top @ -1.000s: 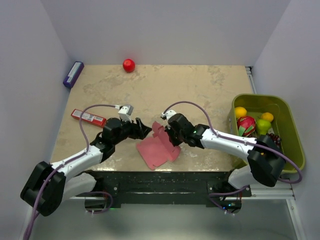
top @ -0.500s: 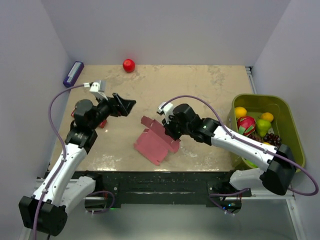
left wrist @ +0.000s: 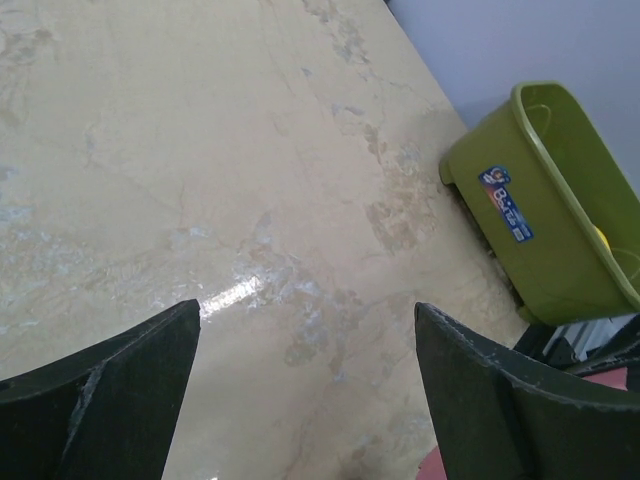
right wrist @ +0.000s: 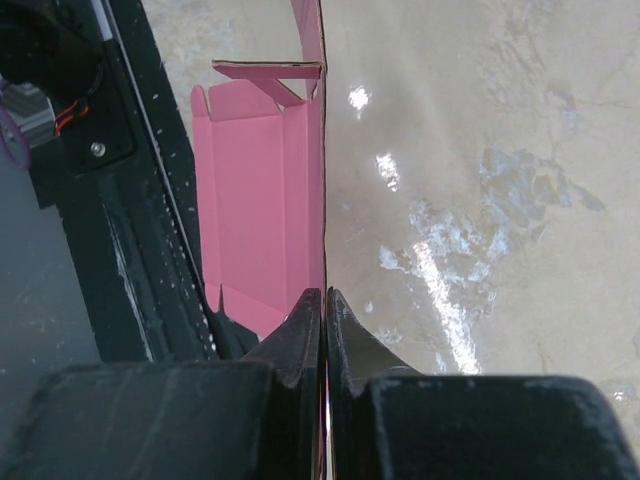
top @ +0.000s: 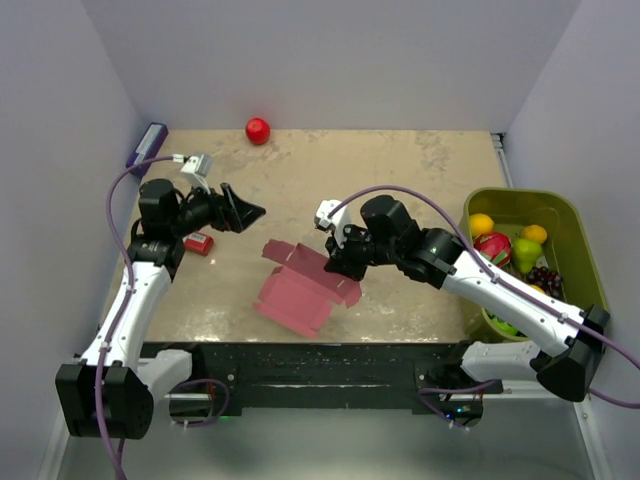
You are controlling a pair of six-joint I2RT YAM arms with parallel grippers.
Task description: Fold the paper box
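Note:
The pink paper box (top: pixel 296 296) is held up partly folded above the table near its front edge, one flap standing up. My right gripper (top: pixel 341 270) is shut on the box's right edge. In the right wrist view the thin pink card (right wrist: pixel 258 190) runs edge-on up from between the closed fingertips (right wrist: pixel 325 296). My left gripper (top: pixel 253 212) hangs open above the table's left side, well clear of the box. Its wrist view shows two wide-apart fingers (left wrist: pixel 110 395) with only bare table between them (left wrist: pixel 305 390), and a sliver of pink card (left wrist: pixel 436 468) at the bottom edge.
A red bar-shaped packet (top: pixel 197 242) lies under the left arm. A purple box (top: pixel 147 148) sits at the far left corner and a red ball (top: pixel 258 130) at the back. A green bin (top: pixel 575 235) (left wrist: pixel 545 200) holding fruit stands off the right edge.
My left arm has pulled back and up to the left, away from the box, with its jaws wider. The right gripper, still shut on the box, has lifted it higher.

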